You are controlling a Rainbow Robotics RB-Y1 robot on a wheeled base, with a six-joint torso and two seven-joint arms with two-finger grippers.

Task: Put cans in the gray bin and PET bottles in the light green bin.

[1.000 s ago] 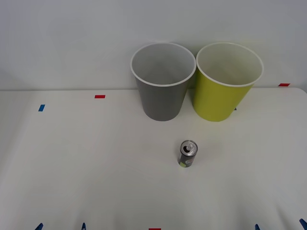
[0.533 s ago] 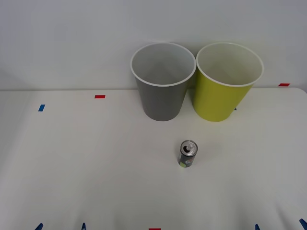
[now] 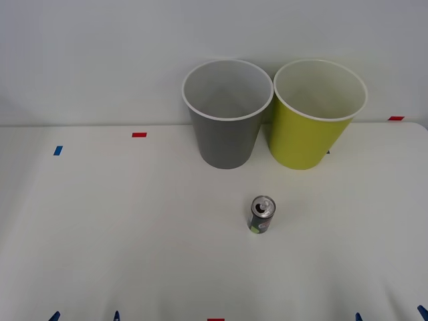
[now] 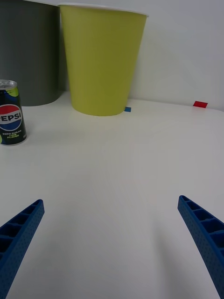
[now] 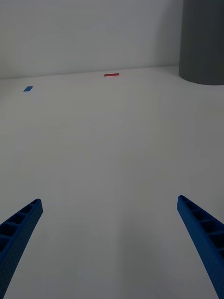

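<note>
A small can (image 3: 261, 215) stands upright on the white desk (image 3: 134, 227), its silver top and pull-tab facing up and its dark body showing a Pepsi logo in the right wrist view (image 4: 11, 118). It sits in front of the two bins, well apart from both, roughly in line with the gap between them. The gray bin (image 3: 226, 117) and the light green bin (image 3: 315, 117) stand side by side at the far edge of the desk against the wall, rims nearly touching, gray toward the robot's left and light green toward its right. Both bins are upright, with pale inner walls.

The right gripper (image 4: 112, 243) hangs low over the near right part of the desk, its blue ribbed fingers (image 4: 200, 233) spread wide and holding nothing; the can lies ahead of it. The left gripper (image 5: 109, 243) hovers over the near left part of the desk, its fingers (image 5: 21, 229) likewise wide apart and empty, with the gray bin's wall (image 5: 203, 42) ahead. Small red (image 3: 139, 134) and blue tape marks (image 3: 57, 150) dot the desk.
</note>
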